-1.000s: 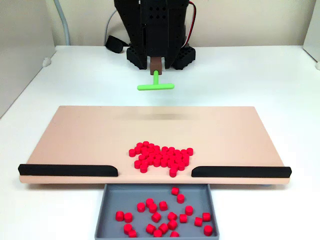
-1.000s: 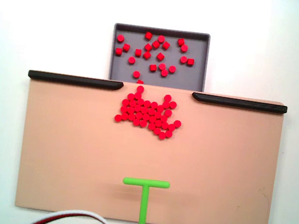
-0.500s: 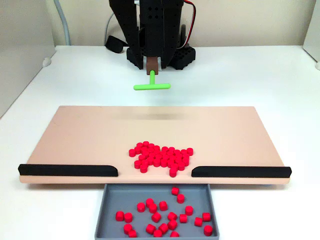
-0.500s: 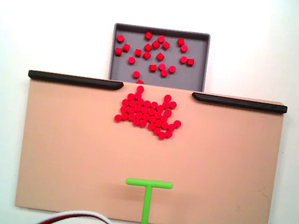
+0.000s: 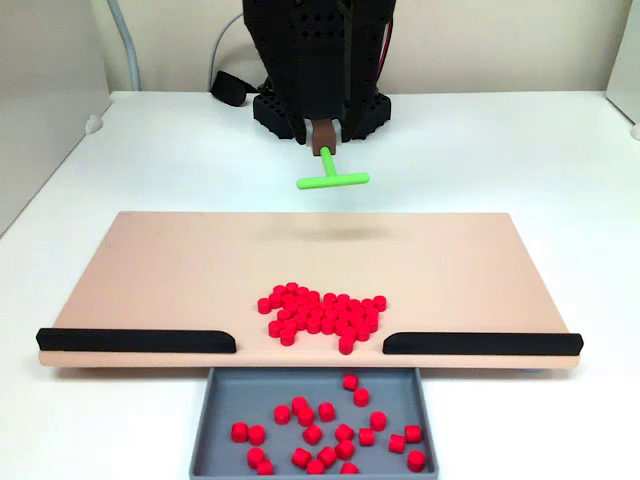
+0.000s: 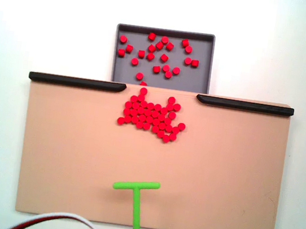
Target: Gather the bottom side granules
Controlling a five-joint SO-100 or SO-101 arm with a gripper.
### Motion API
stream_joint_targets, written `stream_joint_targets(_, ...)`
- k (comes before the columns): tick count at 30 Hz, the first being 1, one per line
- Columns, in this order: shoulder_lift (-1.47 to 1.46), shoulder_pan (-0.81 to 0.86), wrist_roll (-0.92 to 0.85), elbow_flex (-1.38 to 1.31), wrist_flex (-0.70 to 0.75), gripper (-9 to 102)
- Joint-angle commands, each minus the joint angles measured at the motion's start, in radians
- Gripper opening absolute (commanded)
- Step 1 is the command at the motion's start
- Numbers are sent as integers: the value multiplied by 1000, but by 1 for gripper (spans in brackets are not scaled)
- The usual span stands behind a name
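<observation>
Tray (image 5: 203, 425): grey, shallow, at the bottom centre of a fixed view, tucked against the near edge of the board; upper centre in the other fixed view (image 6: 118, 58).
Granules, loose lot (image 5: 325, 411): about twenty red pellets scattered inside the tray, mostly apart from one another.
Rails (image 5: 135, 340): two black strips along the board's near edge, one at each side, with a gap between them directly above the tray.
Granules, main lot (image 5: 322, 315): a tight red cluster on the board, just behind the gap; one or two pellets sit in the gap itself. Seen also in the other fixed view (image 6: 151, 115), just below the gap.
Board (image 5: 180, 270): tan, flat, wide, lying on the white tabletop (image 5: 520, 150); otherwise bare behind the cluster.
Stick (image 5: 332, 176): green, T-shaped, crossbar toward the board, tilted slightly; well apart from the granules. In the other fixed view (image 6: 136, 200) it lies over the board's lower centre.
Hand (image 5: 323, 133): brown-tipped, closed around the stem end of the stick, at upper centre.
Arm (image 5: 315, 50): black, at the top centre.
</observation>
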Motion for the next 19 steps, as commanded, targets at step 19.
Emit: stream_joint_targets(19,15,3,52,-15,-3,0)
